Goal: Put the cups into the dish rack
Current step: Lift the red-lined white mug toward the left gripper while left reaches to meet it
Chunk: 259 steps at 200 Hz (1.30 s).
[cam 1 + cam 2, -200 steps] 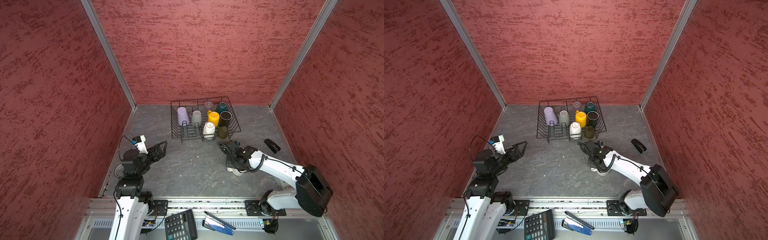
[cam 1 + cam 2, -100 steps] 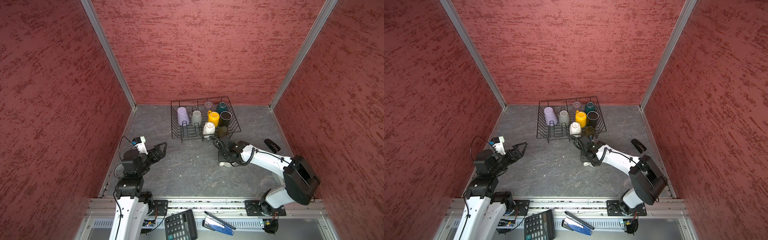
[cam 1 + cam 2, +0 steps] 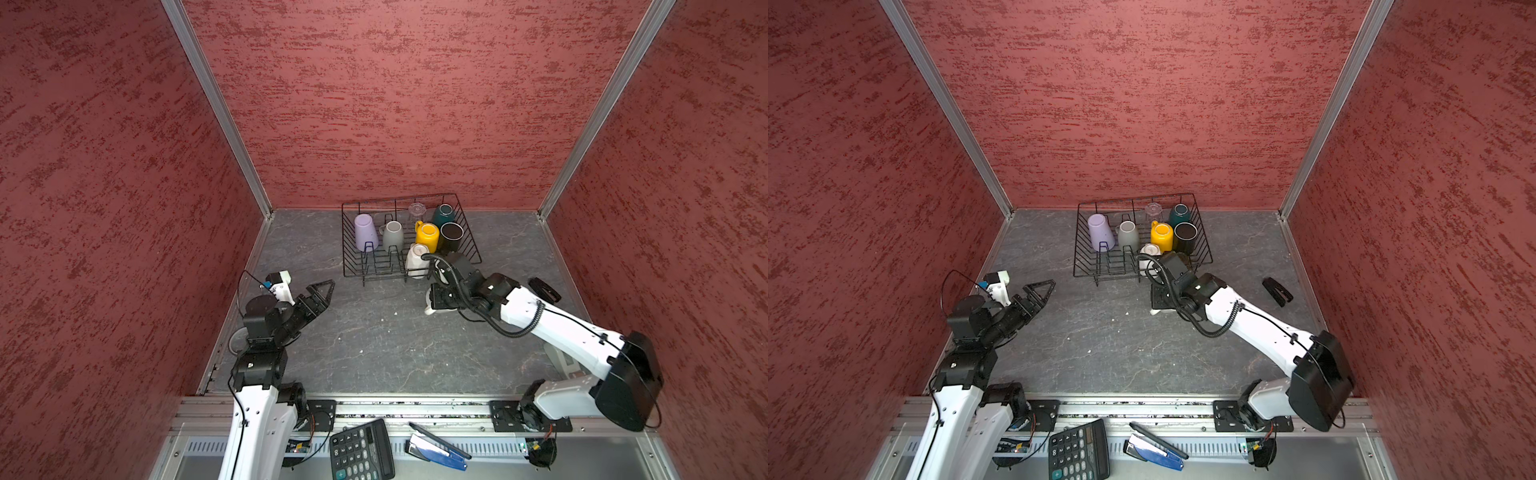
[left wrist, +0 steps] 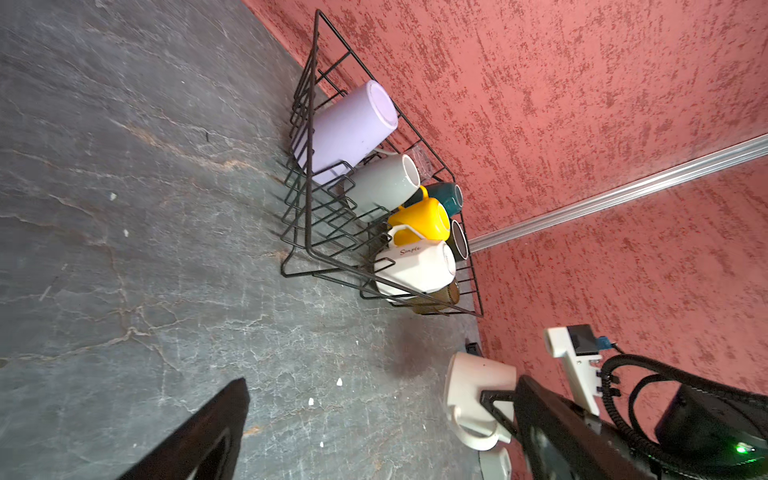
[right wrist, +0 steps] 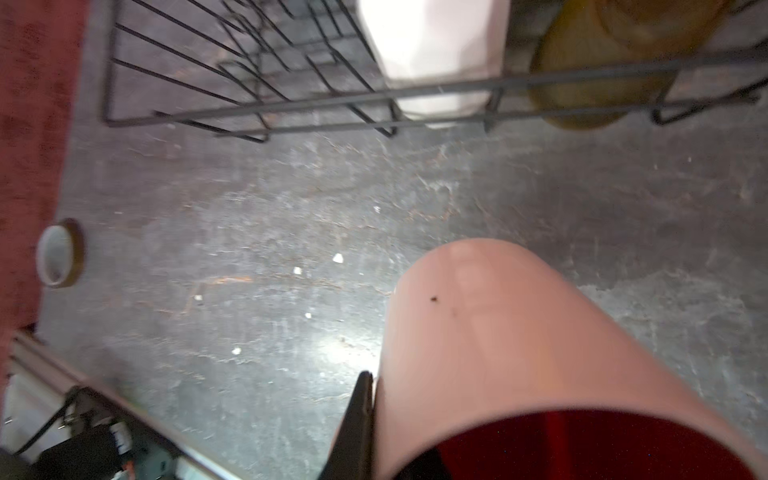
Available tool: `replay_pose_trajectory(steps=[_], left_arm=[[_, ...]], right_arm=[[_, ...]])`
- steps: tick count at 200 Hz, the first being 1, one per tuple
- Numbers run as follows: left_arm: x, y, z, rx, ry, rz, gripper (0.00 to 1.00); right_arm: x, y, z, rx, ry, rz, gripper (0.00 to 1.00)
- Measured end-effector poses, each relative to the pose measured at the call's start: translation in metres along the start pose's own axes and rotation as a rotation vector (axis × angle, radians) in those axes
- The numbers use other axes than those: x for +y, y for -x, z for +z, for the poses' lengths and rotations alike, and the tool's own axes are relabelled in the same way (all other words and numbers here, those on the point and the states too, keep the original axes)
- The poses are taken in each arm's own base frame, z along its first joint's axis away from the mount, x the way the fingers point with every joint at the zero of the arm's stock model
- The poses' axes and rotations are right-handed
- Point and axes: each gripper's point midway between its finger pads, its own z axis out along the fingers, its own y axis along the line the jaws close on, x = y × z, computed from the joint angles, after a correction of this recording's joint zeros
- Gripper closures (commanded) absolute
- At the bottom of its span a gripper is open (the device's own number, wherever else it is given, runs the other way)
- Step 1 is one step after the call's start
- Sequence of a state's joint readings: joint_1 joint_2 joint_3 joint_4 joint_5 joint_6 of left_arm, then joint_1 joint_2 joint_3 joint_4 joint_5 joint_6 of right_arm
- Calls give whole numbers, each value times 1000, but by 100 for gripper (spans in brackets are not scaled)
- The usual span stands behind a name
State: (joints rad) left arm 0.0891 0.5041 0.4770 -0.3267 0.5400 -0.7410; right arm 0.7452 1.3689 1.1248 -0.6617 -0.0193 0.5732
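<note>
Pinching the red-lined mug (image 5: 498, 353), right fingers (image 5: 359, 411) sit mostly hidden; left fingers (image 4: 230, 407) gape empty.

Ahead of right end effector (image 3: 438, 297): dish rack (image 3: 374, 274) front wire wall, close. Red-lined mug (image 5: 498, 353) in its grip juts toward wall. Behind wall, white mug (image 3: 415, 259) and olive glass (image 5: 590, 50) fill near corner. Ahead-left, plate-slot loops (image 3: 382, 264) bare. Worktop (image 3: 374, 340) across to left end effector (image 3: 322, 291) open. Black stapler (image 3: 544, 289) directly right.
</note>
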Motion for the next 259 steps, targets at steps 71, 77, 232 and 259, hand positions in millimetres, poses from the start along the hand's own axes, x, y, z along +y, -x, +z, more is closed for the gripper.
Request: replay_pose_trajectory(steps=[71,77,232,259], left_arm=[[-36,13,-3,47,-205,-94,2],[-40,14,-3,56,-228,-100,2],[-105,-21,12,391,-551,-149,2],[-111,-31,16,440,-581,-139,2]], right_arm=[[68,41,-69,-132,291,-125,100],[72,42,-69,-136,311,-135,100],[168,44,-98,-243,891,-450,100],[178,40,-98,-237,947,-461,100]])
